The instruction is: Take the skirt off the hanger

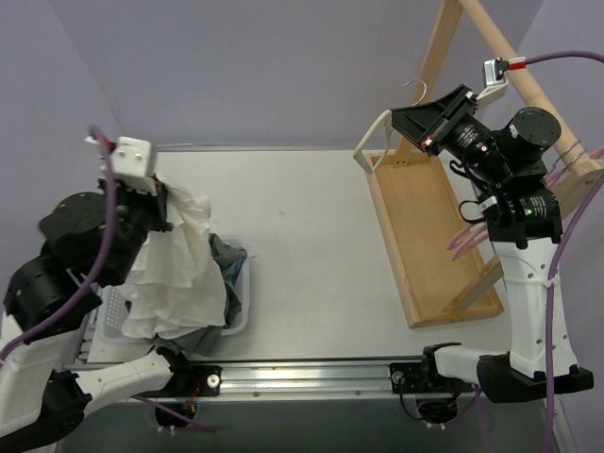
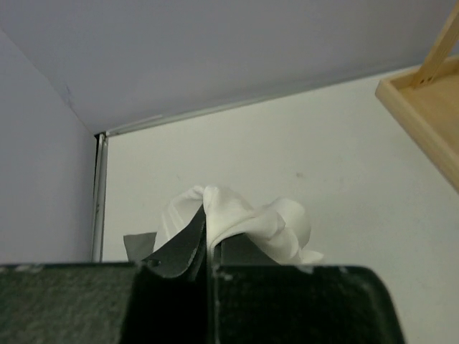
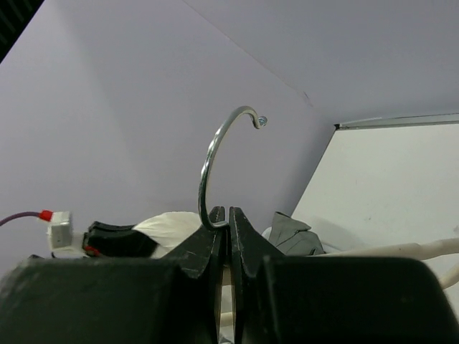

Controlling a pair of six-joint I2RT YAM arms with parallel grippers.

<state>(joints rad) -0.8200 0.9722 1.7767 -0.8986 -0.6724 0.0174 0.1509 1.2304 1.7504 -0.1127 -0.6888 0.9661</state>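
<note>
The white skirt (image 1: 175, 274) hangs from my left gripper (image 1: 170, 206), which is shut on its upper edge above the basket. In the left wrist view the white cloth (image 2: 244, 218) bunches out from between the closed fingers of the left gripper (image 2: 208, 240). The cream hanger (image 1: 370, 142) is bare and held up at the back right by my right gripper (image 1: 404, 121). In the right wrist view the right gripper (image 3: 228, 218) is shut on the base of the hanger's metal hook (image 3: 209, 161). The skirt and the hanger are far apart.
A white basket (image 1: 241, 319) with grey clothes (image 1: 228, 260) sits under the skirt at the left. A wooden rack (image 1: 429, 236) with a slanted pole (image 1: 528, 80) stands at the right, with pink hangers (image 1: 467, 241) on it. Purple walls enclose the back.
</note>
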